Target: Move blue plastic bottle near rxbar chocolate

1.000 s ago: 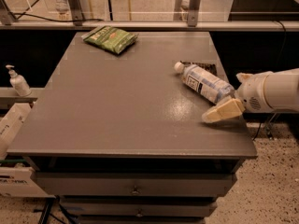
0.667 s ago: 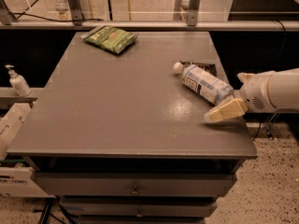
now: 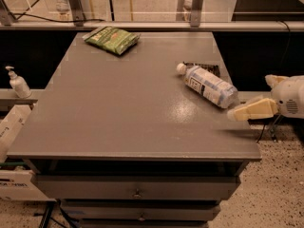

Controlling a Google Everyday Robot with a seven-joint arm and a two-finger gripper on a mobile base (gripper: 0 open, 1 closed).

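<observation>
The blue plastic bottle (image 3: 209,85) lies on its side at the right of the grey table (image 3: 118,113), its white cap pointing left and back. The rxbar chocolate (image 3: 205,67) is a flat black bar just behind the bottle, touching it or very close and partly hidden by it. My gripper (image 3: 249,97) is at the table's right edge, just right of the bottle's base and clear of it. It is open and holds nothing. One cream finger (image 3: 254,110) reaches out over the table edge.
A green crinkly snack bag (image 3: 112,39) lies at the back left of the table. A small white pump-top bottle (image 3: 17,82) stands on a ledge to the left. Drawers sit under the table front. A metal rail runs behind the table.
My gripper has drawn back to the right, away from the bottle. The bottle and the bar have not moved.
</observation>
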